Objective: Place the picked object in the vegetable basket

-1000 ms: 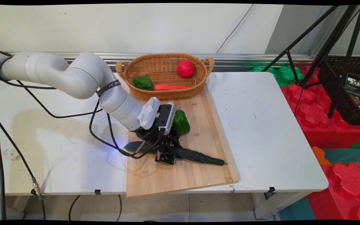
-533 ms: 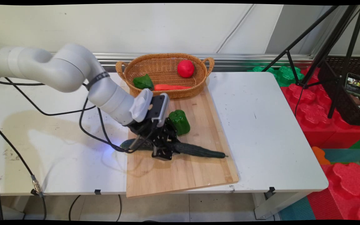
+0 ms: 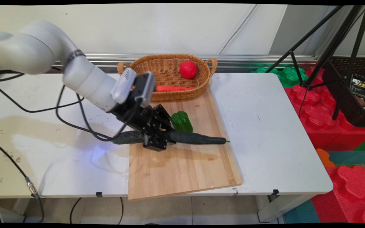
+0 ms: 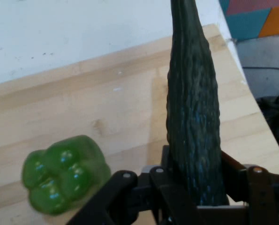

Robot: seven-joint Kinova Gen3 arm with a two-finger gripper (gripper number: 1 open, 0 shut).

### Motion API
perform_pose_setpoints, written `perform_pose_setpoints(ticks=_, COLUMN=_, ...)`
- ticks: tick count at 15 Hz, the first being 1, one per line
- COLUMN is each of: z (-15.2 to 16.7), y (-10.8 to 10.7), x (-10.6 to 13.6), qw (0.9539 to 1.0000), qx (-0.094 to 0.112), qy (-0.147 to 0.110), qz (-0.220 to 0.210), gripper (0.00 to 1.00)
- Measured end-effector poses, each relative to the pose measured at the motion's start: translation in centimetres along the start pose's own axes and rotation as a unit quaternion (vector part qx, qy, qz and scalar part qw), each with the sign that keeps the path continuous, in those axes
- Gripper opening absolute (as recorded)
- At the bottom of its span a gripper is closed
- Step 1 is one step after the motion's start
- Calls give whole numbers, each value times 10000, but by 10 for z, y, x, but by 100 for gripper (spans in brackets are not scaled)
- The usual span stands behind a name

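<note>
A long dark green cucumber (image 3: 195,138) hangs level above the wooden cutting board (image 3: 185,171), and my gripper (image 3: 157,141) is shut on its middle. In the hand view the cucumber (image 4: 193,108) runs up from between the fingers, over the board (image 4: 83,108). A green bell pepper (image 3: 182,121) stands on the board just behind the cucumber; in the hand view the pepper (image 4: 64,174) is at the lower left. The cucumber's left end sticks out past the board's left edge.
A wicker basket (image 3: 166,91) at the board's far end holds a red tomato (image 3: 188,69), an orange carrot (image 3: 173,88) and a green leaf partly hidden by my hand. Black tripod legs (image 3: 315,47) and red foam blocks (image 3: 322,120) stand right of the white table (image 3: 271,126).
The gripper has risen, lifting the cucumber off the board. The cucumber now hangs level instead of lying slanted on the wood.
</note>
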Motion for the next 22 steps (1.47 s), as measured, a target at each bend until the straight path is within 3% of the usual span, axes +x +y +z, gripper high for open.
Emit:
perform_pose_setpoints(ticks=8, z=-74, y=-19, x=0, qw=9985, qx=234, qy=344, qz=-350, gripper=0)
perform_pose_setpoints(ticks=14, z=-123, y=-56, x=-2, qw=9937, qx=771, qy=540, qz=-605, gripper=0)
perform_pose_setpoints(ticks=22, z=-127, y=-112, x=1, qw=9873, qx=1423, qy=518, qz=-472, gripper=0)
